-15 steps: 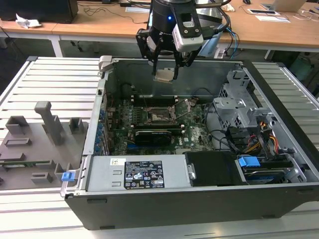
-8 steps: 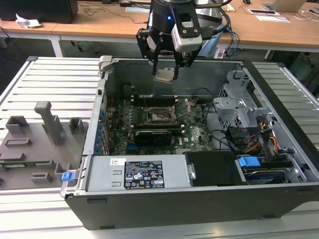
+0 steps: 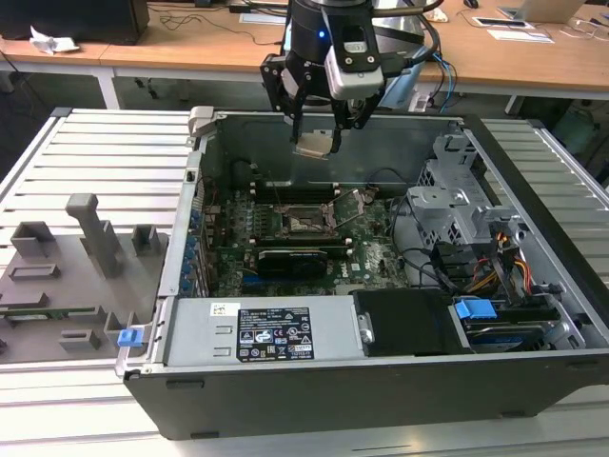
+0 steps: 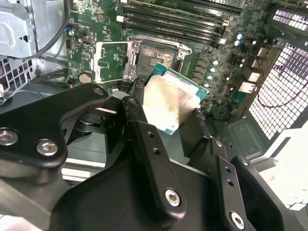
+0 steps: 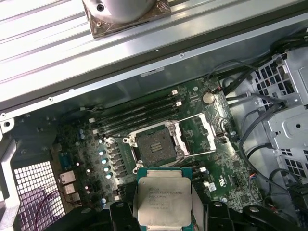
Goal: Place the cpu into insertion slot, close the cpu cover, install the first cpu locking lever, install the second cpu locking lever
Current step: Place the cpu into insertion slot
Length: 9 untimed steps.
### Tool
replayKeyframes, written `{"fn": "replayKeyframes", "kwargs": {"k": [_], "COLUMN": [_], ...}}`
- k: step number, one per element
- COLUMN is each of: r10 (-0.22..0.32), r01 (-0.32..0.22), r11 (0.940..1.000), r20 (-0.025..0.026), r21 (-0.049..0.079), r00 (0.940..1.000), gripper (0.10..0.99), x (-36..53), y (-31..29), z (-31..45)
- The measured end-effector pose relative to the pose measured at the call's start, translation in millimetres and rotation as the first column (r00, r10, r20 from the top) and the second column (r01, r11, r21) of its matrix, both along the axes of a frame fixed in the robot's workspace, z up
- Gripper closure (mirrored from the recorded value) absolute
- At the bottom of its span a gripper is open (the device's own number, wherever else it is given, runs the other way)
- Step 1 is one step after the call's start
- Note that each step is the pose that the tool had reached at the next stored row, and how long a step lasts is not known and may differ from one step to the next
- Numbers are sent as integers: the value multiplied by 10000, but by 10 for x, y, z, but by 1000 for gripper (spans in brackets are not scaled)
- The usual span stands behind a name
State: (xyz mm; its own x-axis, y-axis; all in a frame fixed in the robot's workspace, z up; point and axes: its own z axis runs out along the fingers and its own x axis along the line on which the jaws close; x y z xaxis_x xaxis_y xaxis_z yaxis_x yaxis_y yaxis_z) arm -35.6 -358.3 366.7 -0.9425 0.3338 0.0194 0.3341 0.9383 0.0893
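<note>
Gripper (image 3: pixel 317 133) is clamping the chip (image 5: pixel 163 202) by two opposite edges, holding it well above the empty socket (image 5: pixel 155 145) on the green board (image 5: pixel 231 168). It is looking light, stiff and thin; its underside is likely fragile, so edges suit.

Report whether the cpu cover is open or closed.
Open. In the first wrist view the cpu cover sits swung aside beside the insertion slot, whose contact grid is bare; the gripper holds the cpu.
</note>
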Motion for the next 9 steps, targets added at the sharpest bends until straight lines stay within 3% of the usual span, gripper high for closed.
{"fn": "replayKeyframes", "kwargs": {"k": [9], "r10": [-319], "r01": [319], "r11": [9995], "r20": [0], "r21": [0], "r00": [9995], "gripper": [549], "x": [0], "y": [0], "z": [-2]}}
